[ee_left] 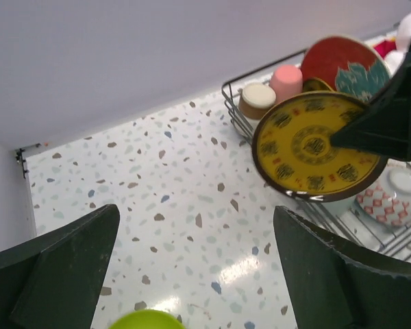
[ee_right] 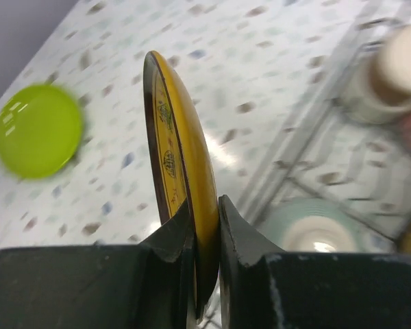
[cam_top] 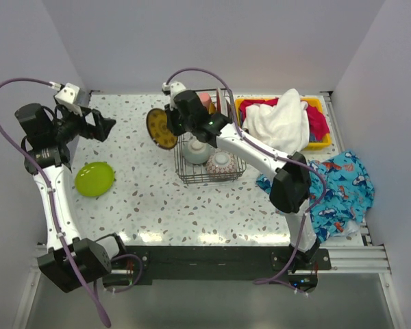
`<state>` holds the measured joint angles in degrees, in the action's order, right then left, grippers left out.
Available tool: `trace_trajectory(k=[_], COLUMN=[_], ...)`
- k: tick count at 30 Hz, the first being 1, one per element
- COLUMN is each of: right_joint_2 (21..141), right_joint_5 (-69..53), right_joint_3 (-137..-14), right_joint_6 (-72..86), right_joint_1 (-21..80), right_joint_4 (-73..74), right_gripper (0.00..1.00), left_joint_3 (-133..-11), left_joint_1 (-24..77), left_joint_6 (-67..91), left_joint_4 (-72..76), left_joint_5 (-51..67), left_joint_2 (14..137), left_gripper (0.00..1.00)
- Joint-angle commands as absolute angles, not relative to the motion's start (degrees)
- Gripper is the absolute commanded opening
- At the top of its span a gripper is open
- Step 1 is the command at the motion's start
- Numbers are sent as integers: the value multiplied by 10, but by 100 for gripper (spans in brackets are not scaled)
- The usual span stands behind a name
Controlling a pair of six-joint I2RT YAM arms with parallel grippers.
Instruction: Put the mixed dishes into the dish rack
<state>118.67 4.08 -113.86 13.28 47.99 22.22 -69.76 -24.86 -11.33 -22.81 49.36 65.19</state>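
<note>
**A:** Where does the amber plate (cam_top: pixel 162 129) sit against the right pincer (ee_right: pixel 204 205)?

**B:** It stands on edge between the two fingers (ee_right: pixel 175 233). They pinch its lower rim, one on each face, with only the plate's thickness between them. The rest of the plate reaches out beyond the tips.

**A:** And against the dish rack (cam_top: pixel 212 181)?

**B:** From above, the plate hangs just outside the rack's left side, lifted off the table (cam_top: pixel 157 199). Its patterned face is turned toward the left arm. I cannot tell whether it touches the wire.

**A:** What is inside the rack?

**B:** A pale green bowl (cam_top: pixel 196 151) and a patterned bowl (cam_top: pixel 221 164) sit side by side at the near end. At the far end are a pink cup (ee_left: pixel 288 81), a brown cup (ee_left: pixel 257 101) with a cream top, and a red plate (ee_left: pixel 346 65) standing behind them.

**A:** The left pincer (ee_left: pixel 195 219)?

**B:** It is spread wide with nothing in it. It is raised over the far-left part of the table and points toward the rack.

**A:** Any dish lying loose?

**B:** The lime-green plate (cam_top: pixel 94 179) lies flat on the table. It is nearer the arm bases than the left pincer and well apart from the rack.

**A:** What is off to the right?

**B:** Just beyond the rack is a yellow bin (cam_top: pixel 317 145) with a white cloth (cam_top: pixel 281 120) heaped over it. A blue fish-print cloth (cam_top: pixel 342 188) lies at the table's right edge.
</note>
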Motion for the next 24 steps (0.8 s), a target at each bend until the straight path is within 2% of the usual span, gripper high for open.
trace_trajectory(k=[1,8,17,24], right_joint_2=[1129,1145,1201,1230], right_joint_5=[356,499,569,605], right_joint_3=[-1158,-1151,-1183,-1199], right_joint_6=[146,142,123,165], right_joint_1=[478,478,476,475], right_joint_4=[196,191,192,247], right_gripper=[0,0,0,0], left_joint_3=[-692,-686,-687,-687], left_joint_1=[-247,-240,-236,-232], left_joint_6=[12,50,26,18], left_joint_4=[-104,-90,-129,-143], left_joint_5=[446,450,452,443], left_joint_2=[658,664,661,660], left_gripper=[100,100,100,100])
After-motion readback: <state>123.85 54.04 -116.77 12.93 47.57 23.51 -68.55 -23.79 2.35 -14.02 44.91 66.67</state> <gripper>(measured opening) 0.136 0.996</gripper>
